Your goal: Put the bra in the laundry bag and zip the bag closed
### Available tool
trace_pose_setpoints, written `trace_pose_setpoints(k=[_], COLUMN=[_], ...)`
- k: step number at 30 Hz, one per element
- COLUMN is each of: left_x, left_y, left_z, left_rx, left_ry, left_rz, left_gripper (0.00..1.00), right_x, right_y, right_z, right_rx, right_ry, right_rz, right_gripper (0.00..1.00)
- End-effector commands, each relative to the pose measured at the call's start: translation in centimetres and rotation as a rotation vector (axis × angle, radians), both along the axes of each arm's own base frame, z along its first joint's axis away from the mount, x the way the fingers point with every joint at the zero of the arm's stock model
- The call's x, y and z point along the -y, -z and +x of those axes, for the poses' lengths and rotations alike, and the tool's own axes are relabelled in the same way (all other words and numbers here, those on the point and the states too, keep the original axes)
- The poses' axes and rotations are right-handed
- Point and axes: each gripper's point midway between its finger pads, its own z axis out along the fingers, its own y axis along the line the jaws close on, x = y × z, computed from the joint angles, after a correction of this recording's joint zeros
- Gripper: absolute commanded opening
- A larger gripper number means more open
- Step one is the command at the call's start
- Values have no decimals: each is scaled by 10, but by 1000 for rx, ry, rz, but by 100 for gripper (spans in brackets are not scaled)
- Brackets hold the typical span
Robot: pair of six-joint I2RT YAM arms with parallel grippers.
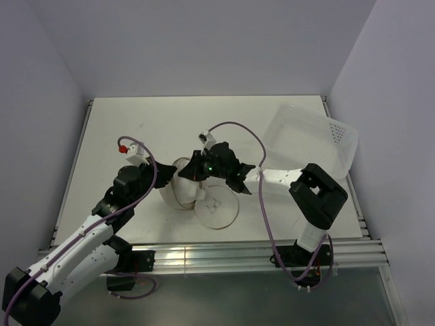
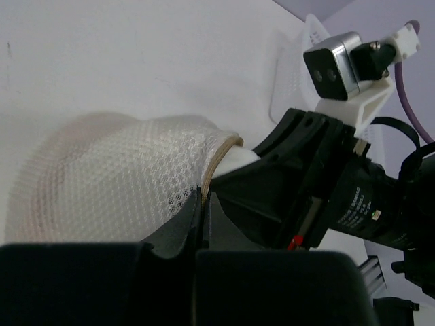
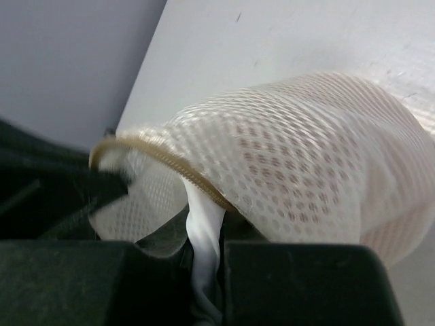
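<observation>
We're in a robotics lab here, a boxed-in test cell by the look of it. There's a white bench [image 1: 204, 122], with plain pale walls [image 1: 41, 136] closing it in on three sides. Along the near edge runs a slotted aluminium rail [image 1: 224, 252]. Bolted there are the left arm [image 1: 78, 246] and the right arm [image 1: 319, 195], both with white shells and black joints. A purple cable [image 1: 266, 221] loops loose off the right one. A small camera [image 2: 331, 68] rides its wrist on a white bracket. A clear perforated bin [image 1: 319, 132] sits at the far right.
</observation>
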Motion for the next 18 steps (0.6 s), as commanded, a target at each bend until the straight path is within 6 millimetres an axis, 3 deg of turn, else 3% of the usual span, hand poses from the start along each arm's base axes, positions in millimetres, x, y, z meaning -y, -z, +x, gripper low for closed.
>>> trace_pose_setpoints(k=[1,6,9,12,18], left_x=[12,17,20,23,24], left_y=[-19,-15,-15,-11,-14], left_z=[-11,-16,-15,-15,-10], left_rx=[44,20,18,6,7], left_ry=[72,96,105,110,98], left_rz=[-97,-109,-114,-125,-136], left_gripper=[0,0,0,0,0], right_x=[-4,0,-5,-17,-16], right_y=[-28,-45,-34,0,23], right_z=[31,54,59,54,55], right_rx=[4,18,-14,-67,-77], right_ry=[201,378,417,433,487], right_rz=[63,122,124,73,15], right_gripper=[0,1,2,2,6])
